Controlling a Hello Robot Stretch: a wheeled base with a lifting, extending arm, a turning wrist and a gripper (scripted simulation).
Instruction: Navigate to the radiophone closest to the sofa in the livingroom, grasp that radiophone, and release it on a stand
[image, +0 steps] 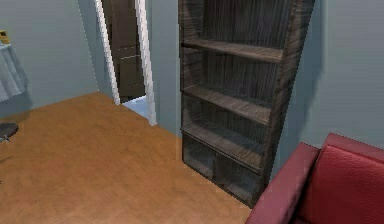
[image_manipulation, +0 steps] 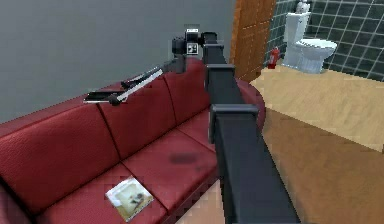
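Note:
My gripper (image_manipulation: 118, 96) reaches toward the arm side view's left from the end of the dark arm bar (image_manipulation: 235, 120). A dark flat phone-like thing (image_manipulation: 98, 96) hangs at its fingertips just above the back of the red sofa (image_manipulation: 110, 150), with grey wall behind it. The gripper holds this thing, clear of the sofa. One end of the red sofa (image: 345, 185) also fills the forward view's bottom right corner.
A tall dark open shelf unit (image: 240, 90) stands ahead beside a white-framed doorway (image: 125, 50). A pale booklet (image_manipulation: 128, 198) lies on the sofa seat. At the arm side view's right, a wooden door (image_manipulation: 255, 30) opens onto a tiled room with a toilet (image_manipulation: 315, 45).

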